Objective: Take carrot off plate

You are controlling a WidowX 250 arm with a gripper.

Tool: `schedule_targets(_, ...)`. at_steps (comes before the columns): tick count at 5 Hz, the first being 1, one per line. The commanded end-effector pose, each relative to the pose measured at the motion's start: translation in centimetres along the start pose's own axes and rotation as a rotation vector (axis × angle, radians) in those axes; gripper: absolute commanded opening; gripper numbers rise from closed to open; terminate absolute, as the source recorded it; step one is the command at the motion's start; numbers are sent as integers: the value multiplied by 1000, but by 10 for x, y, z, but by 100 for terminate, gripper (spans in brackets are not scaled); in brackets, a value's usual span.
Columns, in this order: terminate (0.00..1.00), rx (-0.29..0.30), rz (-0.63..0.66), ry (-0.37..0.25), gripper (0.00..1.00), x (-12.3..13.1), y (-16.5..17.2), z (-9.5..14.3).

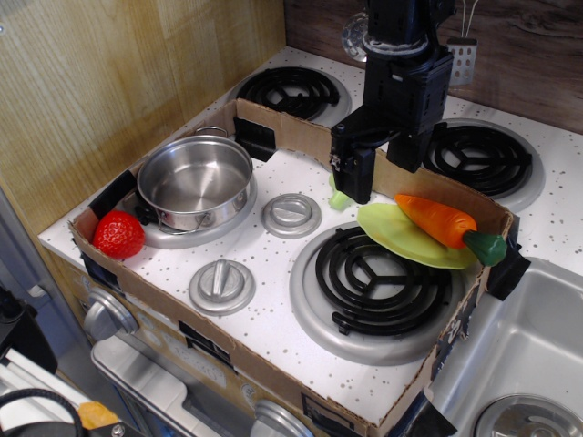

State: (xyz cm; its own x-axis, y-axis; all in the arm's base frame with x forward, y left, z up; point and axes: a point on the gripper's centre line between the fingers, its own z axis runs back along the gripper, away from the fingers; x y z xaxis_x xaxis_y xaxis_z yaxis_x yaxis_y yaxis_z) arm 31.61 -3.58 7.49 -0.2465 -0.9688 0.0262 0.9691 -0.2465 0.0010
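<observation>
The orange carrot [435,218] with its dark green stub [485,248] lies across the lime plate [401,238], which rests on the far right edge of the front burner [373,278]. My black gripper [383,167] hangs open and empty just left of and above the carrot's pointed tip, with its fingers [357,175] pointing down. The left finger hides most of the light green broccoli [337,198].
A steel pot [194,182] sits at the left with a red strawberry [117,234] in front of it. Two grey knobs [291,215] [221,284] lie mid-stove. A low cardboard wall [273,127] rings the area. A sink [519,355] lies at the right.
</observation>
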Motion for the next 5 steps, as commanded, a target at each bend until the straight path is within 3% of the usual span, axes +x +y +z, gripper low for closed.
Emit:
schedule_targets(1, 0, 95, -70, -17, 100, 23, 6, 4)
schedule_targets(2, 0, 104, -168, -16, 100, 31, 7, 1)
schedule_targets(3, 0, 90, -159, -48, 100, 43, 13, -4)
schedule_targets(5, 0, 77, -185, -52, 100, 59, 25, -14)
